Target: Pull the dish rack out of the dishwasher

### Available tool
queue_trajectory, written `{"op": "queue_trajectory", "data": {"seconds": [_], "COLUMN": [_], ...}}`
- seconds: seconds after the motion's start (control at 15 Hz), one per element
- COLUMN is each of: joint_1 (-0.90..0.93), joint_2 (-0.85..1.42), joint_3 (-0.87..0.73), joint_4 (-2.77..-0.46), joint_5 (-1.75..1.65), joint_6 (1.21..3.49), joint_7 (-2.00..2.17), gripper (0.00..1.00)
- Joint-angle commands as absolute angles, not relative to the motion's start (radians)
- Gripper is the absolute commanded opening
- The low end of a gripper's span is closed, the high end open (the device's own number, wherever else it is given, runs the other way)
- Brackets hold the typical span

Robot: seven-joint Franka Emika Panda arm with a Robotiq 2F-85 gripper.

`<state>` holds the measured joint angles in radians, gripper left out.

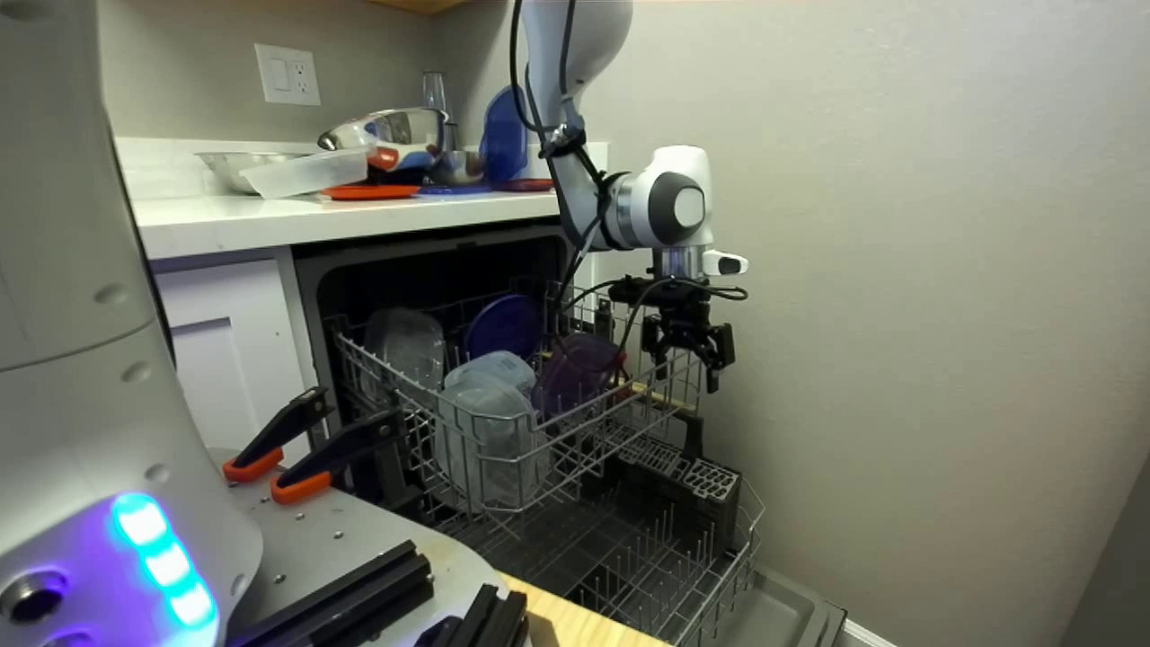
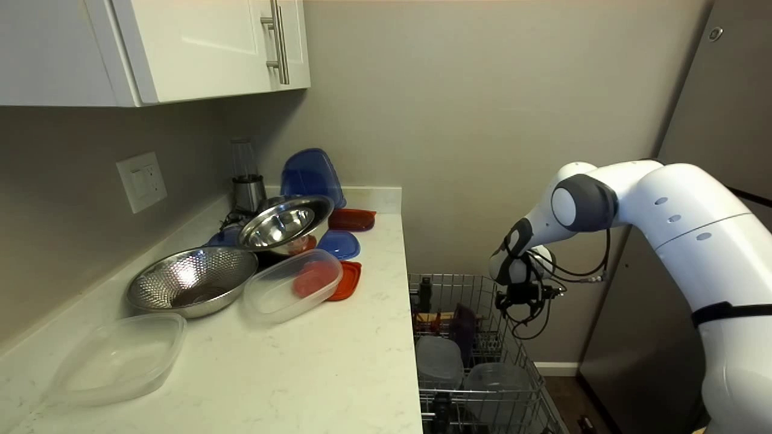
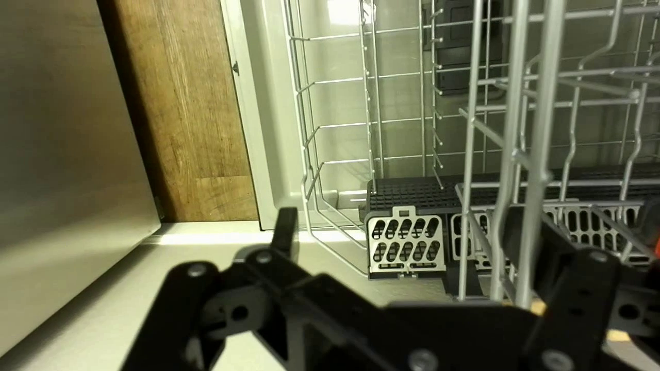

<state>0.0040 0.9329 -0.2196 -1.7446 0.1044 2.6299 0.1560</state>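
The dish rack (image 1: 575, 413) is seen with much of its frame outside the dishwasher (image 1: 404, 274), past the edge of the counter (image 2: 350, 355); clear tubs (image 1: 485, 404), a purple lid (image 1: 584, 359) and a blue lid (image 1: 505, 325) are carried in it. At its right end, in an exterior view, the gripper (image 1: 688, 364) is pointed straight down, with the fingers (image 3: 285, 234) spread well apart. In the wrist view the finger at the left is set clear of the rack, and the one at the right is crossed by its rails; whether that finger is touching the wire cannot be told for certain.

Below, the lower rack (image 3: 297, 98) is placed, with a dark cutlery basket (image 3: 412, 193) in it.

The arm (image 2: 675, 205) is stretched high from the right in an exterior view, bent over and angled down to the left, toward the rack's far part. Its wrist (image 1: 669, 211) is poised above the rim, with the gripper hung beneath. The base (image 1: 90, 296) is planted at the near left in an exterior view. On the counter, a colander (image 2: 193, 280) and metal bowls (image 2: 283, 229) are stood.
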Motion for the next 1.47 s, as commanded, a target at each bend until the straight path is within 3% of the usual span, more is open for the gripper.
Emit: {"op": "queue_trajectory", "data": {"seconds": [0.0, 0.87, 1.4], "joint_1": [-0.003, 0.019, -0.045], "joint_2": [0.899, 0.884, 0.675], "joint_3": [-0.234, -0.315, -0.182], "joint_4": [-1.812, -1.845, -1.923], "joint_5": [0.068, 0.017, 0.027], "joint_6": [2.637, 2.632, 2.62], "joint_7": [0.193, 0.249, 0.082], "gripper": [1.0, 1.0, 1.0]}}
